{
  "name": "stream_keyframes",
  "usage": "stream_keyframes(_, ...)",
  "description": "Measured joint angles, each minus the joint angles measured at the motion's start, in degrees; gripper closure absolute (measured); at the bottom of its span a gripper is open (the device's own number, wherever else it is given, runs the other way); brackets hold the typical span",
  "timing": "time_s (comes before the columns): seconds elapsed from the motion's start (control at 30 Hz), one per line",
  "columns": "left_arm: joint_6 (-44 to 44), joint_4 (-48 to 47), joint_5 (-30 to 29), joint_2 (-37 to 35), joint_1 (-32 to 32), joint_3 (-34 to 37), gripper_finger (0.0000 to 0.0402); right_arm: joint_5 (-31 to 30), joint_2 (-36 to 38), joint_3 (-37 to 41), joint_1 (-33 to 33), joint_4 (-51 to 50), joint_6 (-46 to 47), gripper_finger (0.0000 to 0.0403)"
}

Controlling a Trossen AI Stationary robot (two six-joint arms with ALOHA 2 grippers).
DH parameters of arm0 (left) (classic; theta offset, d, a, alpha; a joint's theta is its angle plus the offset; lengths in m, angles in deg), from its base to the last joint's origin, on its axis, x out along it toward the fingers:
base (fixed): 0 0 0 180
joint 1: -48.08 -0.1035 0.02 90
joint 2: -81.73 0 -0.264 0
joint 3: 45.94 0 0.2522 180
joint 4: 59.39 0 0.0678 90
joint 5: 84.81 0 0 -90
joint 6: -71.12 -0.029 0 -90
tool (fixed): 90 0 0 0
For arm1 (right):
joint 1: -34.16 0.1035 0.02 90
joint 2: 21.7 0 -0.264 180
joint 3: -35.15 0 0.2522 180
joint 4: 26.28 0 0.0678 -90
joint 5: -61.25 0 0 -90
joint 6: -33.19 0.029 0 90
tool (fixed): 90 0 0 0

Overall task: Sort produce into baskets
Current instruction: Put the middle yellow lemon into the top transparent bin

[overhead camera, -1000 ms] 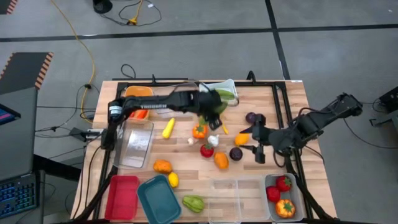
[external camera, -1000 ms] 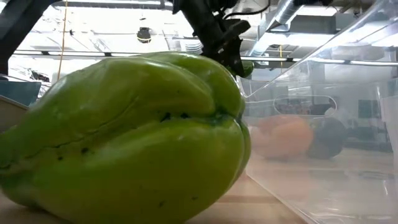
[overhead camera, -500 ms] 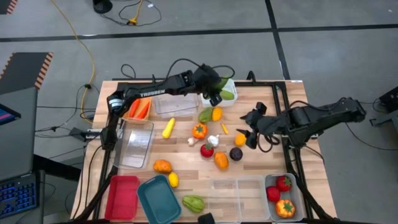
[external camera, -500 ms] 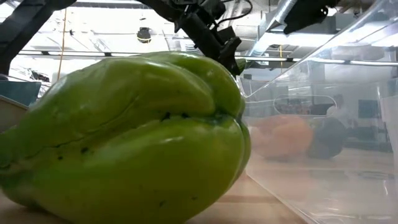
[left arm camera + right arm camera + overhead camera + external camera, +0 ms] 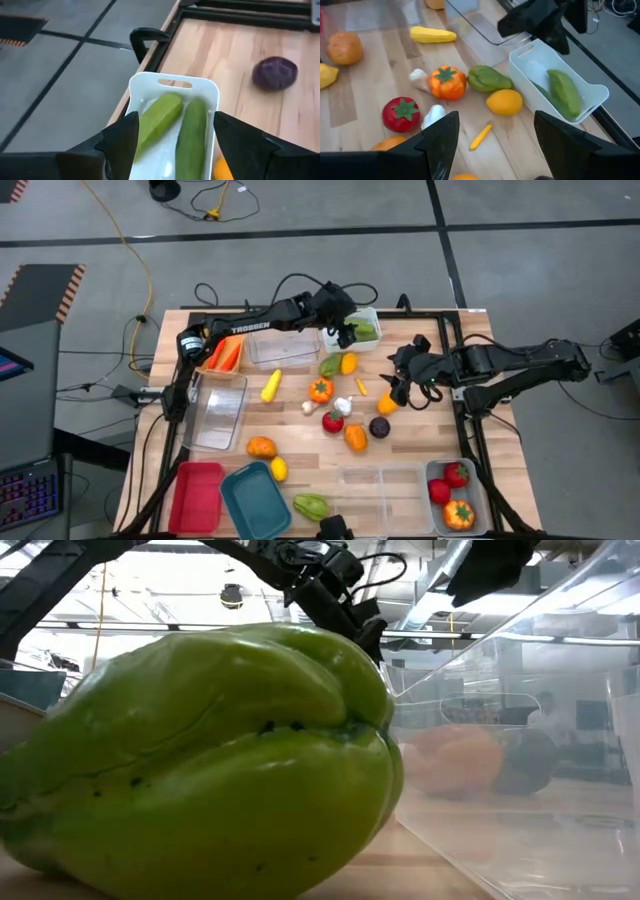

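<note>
At the far edge, my left gripper (image 5: 350, 334) hovers open just above the white basket (image 5: 150, 87). Two long green vegetables (image 5: 192, 132) lie side by side in it, between and below the fingers, untouched. My right gripper (image 5: 398, 388) hangs open and empty above the table's right middle, beside an orange fruit (image 5: 388, 404). Ahead of it on the wood lie loose produce: a yellow fruit (image 5: 504, 101), a green pepper (image 5: 487, 79), an orange pepper (image 5: 447, 82), a tomato (image 5: 401, 114) and garlic (image 5: 434, 115).
An orange basket with carrots (image 5: 222, 352) and clear baskets (image 5: 282, 348) (image 5: 218, 410) stand at the left. Red (image 5: 197, 496), teal (image 5: 255, 500), clear (image 5: 380, 500) and grey (image 5: 440, 470) baskets line the near edge. A green pepper (image 5: 200, 760) fills the low view.
My left gripper has moved farther toward the far edge and now stands over the white basket. The green piece seen at its fingertips in the low view no longer shows there. My right gripper has moved toward the far edge and slightly left.
</note>
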Motion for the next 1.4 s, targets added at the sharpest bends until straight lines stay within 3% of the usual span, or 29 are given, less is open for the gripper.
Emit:
stream_keyframes(0.2, -5.8, -6.9, 1.7, -4.3, 1.3, 0.0, 0.0155, 0.0, -2.6, 0.0, -0.4, -3.4, -4.5, 0.0117)
stream_keyframes(0.47, -5.9, -21.6, 1.7, -12.1, 4.4, 0.0, 0.0154, 0.8, -9.8, 0.0, -0.4, -4.6, -15.7, 0.0117)
stream_keyframes(0.67, -3.3, -27.2, 0.5, -14.7, 6.9, -0.1, 0.0154, 1.5, -15.0, 0.0, -0.4, -4.7, -21.9, 0.0117)
stream_keyframes(1.23, -1.3, -42.8, -0.8, -15.1, 11.1, 0.0, 0.0154, 1.8, -25.2, 0.0, -0.6, -9.2, -22.0, 0.0115)
stream_keyframes(1.4, 0.2, -45.3, -1.3, -16.4, 12.2, 0.0, 0.0154, 5.1, -27.6, 0.0, -2.4, -10.3, -21.5, 0.0077)
